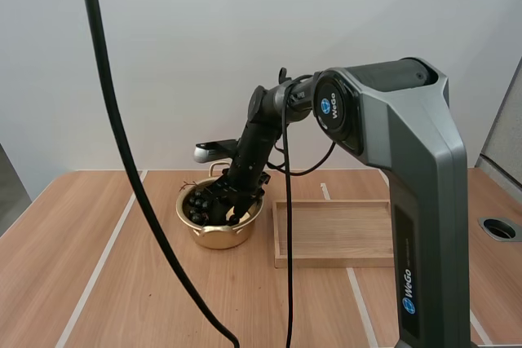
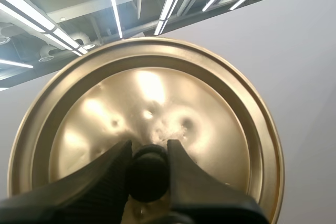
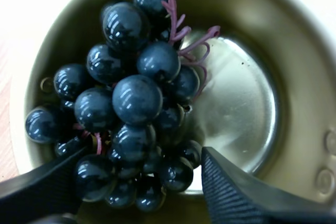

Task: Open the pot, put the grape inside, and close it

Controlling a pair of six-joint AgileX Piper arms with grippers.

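Listing our left gripper [image 2: 148,149]: clamped on the black knob [image 2: 148,174] of the golden lid [image 2: 157,98], one finger on either side of it. Our right gripper [image 3: 143,156]: reaching down into the uncovered golden pot [image 1: 214,236], fingers [image 3: 231,192] spread apart, one against the fruit, the other clear of it. Bunch of dark grapes [image 3: 136,98]: inside the pot, against its wall, purple stem showing. Wooden tray [image 1: 334,260]: just beside the pot, on the wooden table [image 1: 81,283].
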